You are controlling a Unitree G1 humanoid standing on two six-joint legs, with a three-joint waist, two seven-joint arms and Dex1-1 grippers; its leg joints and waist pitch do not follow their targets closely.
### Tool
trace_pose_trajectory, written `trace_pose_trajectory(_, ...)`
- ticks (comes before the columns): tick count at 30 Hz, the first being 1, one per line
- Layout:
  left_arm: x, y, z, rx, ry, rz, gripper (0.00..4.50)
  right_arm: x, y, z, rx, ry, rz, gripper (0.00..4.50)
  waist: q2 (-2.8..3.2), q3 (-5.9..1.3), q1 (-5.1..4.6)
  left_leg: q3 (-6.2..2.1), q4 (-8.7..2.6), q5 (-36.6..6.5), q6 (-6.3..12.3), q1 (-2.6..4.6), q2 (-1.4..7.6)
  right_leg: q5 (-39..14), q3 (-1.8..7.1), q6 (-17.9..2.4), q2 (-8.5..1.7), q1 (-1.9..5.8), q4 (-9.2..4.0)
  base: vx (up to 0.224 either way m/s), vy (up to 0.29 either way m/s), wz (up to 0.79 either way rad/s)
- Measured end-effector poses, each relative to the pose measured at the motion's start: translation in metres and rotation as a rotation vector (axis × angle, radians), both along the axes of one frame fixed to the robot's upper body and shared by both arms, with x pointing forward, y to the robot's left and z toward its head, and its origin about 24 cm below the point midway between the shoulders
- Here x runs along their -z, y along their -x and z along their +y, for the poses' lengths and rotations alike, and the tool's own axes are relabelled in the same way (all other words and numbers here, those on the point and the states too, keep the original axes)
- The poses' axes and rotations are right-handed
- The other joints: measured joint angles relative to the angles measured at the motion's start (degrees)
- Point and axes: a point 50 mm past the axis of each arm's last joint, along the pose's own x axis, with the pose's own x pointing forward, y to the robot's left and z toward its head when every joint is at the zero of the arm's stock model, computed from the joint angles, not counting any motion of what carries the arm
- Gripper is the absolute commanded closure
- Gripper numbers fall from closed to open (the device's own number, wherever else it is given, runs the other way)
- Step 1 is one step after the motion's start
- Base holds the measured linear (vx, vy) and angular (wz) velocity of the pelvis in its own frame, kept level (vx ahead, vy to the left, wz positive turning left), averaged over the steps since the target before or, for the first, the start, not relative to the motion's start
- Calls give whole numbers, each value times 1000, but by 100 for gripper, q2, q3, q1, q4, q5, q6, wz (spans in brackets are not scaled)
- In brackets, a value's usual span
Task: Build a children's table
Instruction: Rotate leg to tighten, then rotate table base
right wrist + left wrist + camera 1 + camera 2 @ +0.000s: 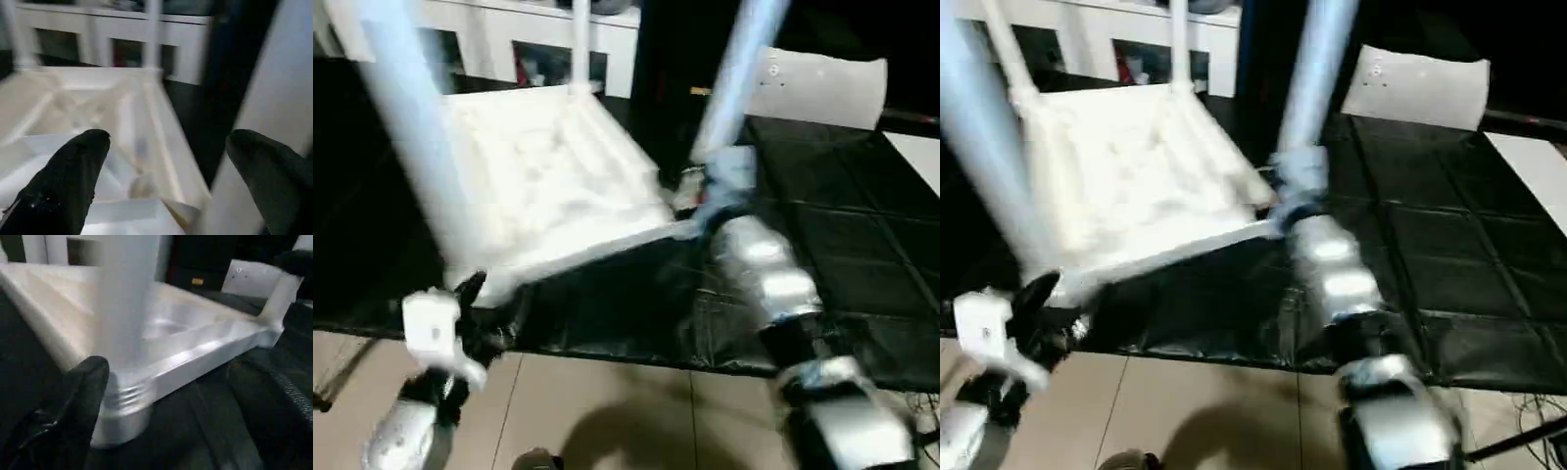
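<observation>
Tabletop (pixel 548 181) lies ribbed underside up on black mat (pixel 842 245), legs standing up from its corner sockets. Near-left leg (pixel 124 298) seated in socket, left pincer (pixel 161 396) spread wide, fingers either side of socket, released. Near-right leg (pixel 734 78) beside right pincer (pixel 166 166), also spread open, gripping nothing.

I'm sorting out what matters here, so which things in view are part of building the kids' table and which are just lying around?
Part of the job:
- tabletop, lying underside up on the black mat
- legs standing in its corner sockets, such as the near left leg and near right leg

Just lying about:
- white pillow-like block at the far right
- white cabinet behind
</observation>
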Motion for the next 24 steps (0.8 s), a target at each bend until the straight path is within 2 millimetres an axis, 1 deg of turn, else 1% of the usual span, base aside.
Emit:
trace_pose_trajectory(2,3,6,2,-22,3,-13,8,6,10,-7,-49,6,-3,0,-2,-2,-37,7,-2,0,0,-1,4,1,12,7,5,21,0,0,0,0)
trace_pose_trajectory(4,7,10,6,-49,1,-16,8,15,22,-5,-117,6,14,0,1,-3,-75,13,-4,0,0,-1,12,4,19,10,12,16,2,0,0,0)
trace_pose_trajectory(6,5,8,11,-62,-10,-31,8,24,30,-4,-157,24,40,0,-4,-4,-107,15,-6,0,0,0,16,5,20,8,15,11,6,0,0,0)
trace_pose_trajectory(8,-3,-1,14,-54,-25,-68,8,27,35,-4,-184,39,52,0,-4,-4,-125,21,-6,0,0,1,17,12,24,6,15,4,9,0,0,0)
trace_pose_trajectory(9,-7,-8,15,-40,-38,-88,8,27,38,-6,-193,51,53,0,-4,-3,-119,22,-7,0,0,2,16,14,25,5,15,-2,9,0,0,0)
trace_pose_trajectory(10,-15,-20,19,-36,-61,-121,8,29,44,-6,-223,75,66,0,-5,-4,-86,22,-6,0,0,14,17,14,19,8,14,-13,8,0,0,0)
trace_pose_trajectory(12,-26,-31,28,-70,-79,-172,8,33,52,-3,-261,92,87,0,-11,-10,-96,23,-2,0,0,24,14,15,29,13,14,-7,7,0,0,0)
trace_pose_trajectory(16,-29,-43,30,-65,-76,-180,8,46,67,-5,-289,115,163,0,-7,-9,-142,46,5,0,1,18,8,37,68,42,14,-14,0,0,0,0)
trace_pose_trajectory(20,-37,-59,27,2,-62,-204,8,48,72,-4,-291,126,182,0,-6,-9,-160,55,5,0,1,22,5,54,84,55,14,-31,1,0,0,0)
trace_pose_trajectory(24,-36,-71,19,102,-31,-185,8,49,74,0,-296,130,203,0,-10,-11,-163,63,10,0,1,22,2,63,97,55,15,-43,1,0,0,0)
